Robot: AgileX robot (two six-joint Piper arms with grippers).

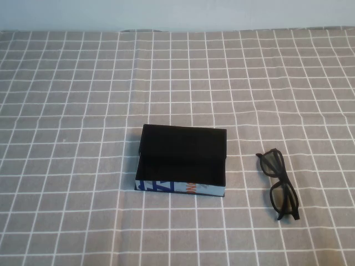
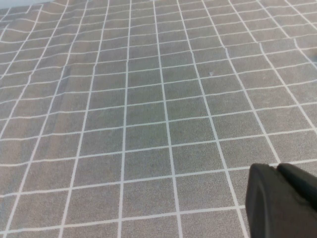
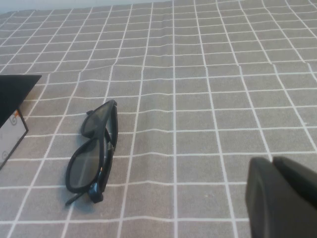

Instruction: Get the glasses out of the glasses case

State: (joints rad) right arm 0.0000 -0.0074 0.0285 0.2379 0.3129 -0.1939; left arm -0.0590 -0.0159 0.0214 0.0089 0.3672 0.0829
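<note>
The glasses case [image 1: 178, 188] stands open in the middle of the table, its black lid [image 1: 183, 143] raised at the back, and nothing shows on its black lining. The black glasses [image 1: 280, 185] lie folded on the cloth to the right of the case, apart from it. They also show in the right wrist view [image 3: 94, 151], next to a corner of the case [image 3: 11, 101]. My right gripper [image 3: 272, 161] is shut and empty, off to the right of the glasses. My left gripper [image 2: 277, 168] is shut and empty over bare cloth. Neither arm shows in the high view.
A grey tablecloth with a white grid [image 1: 83, 111] covers the whole table. The table's far edge meets a pale wall [image 1: 177, 14] at the back.
</note>
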